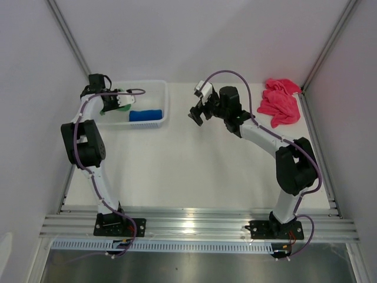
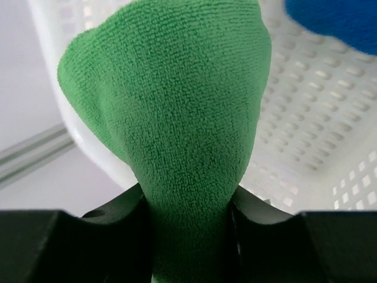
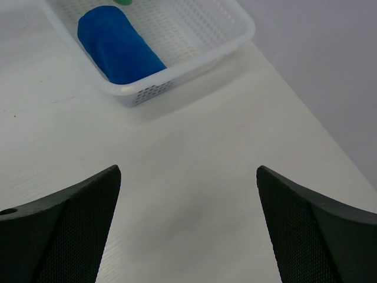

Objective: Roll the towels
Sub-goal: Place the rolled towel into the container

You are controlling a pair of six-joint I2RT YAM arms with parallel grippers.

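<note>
My left gripper [image 1: 115, 104] is shut on the green towel [image 2: 171, 118], which bulges out between its fingers over the left end of the white basket [image 1: 165, 97]. The green towel [image 1: 121, 108] barely shows in the top view. The blue towel [image 1: 145, 115] lies rolled inside the basket and also shows in the right wrist view [image 3: 118, 46]. The pink towel [image 1: 279, 101] lies crumpled at the table's far right. My right gripper [image 1: 197, 115] is open and empty above the table, just right of the basket.
The basket [image 3: 194, 65] stands at the far left of the table. Slanted metal frame rails run along both sides, and the aluminium rail holding the arm bases [image 1: 194, 227] lies at the near edge.
</note>
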